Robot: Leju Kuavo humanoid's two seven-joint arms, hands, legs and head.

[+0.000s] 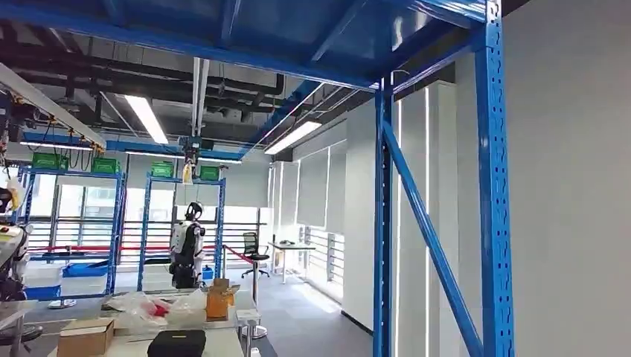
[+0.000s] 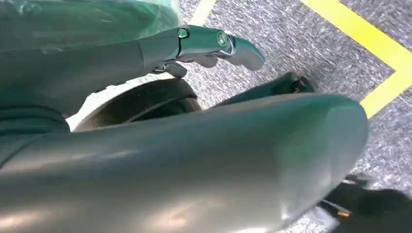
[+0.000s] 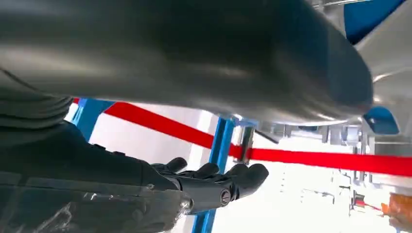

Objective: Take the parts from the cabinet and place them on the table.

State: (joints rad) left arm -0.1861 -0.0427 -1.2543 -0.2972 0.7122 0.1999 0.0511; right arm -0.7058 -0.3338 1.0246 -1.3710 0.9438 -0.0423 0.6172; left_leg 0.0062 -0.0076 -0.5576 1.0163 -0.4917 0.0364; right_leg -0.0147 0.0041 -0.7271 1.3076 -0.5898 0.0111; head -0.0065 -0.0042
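Both hands carry nothing. Left hand [image 2: 214, 46]: fingers together and slightly curled above grey carpet marked with yellow floor tape [image 2: 384, 48]. Right hand [image 3: 214, 184]: fingers spread, with a red barrier belt [image 3: 320, 158] and a blue rack upright [image 3: 216, 160] beyond the fingertips. No parts can be located; the blue cabinet frame [image 1: 491, 186] stands well beyond either hand. Risk: a reach begun from this stance may strike the frame's diagonal brace [image 1: 431, 238], because the shelf contents are unseen.
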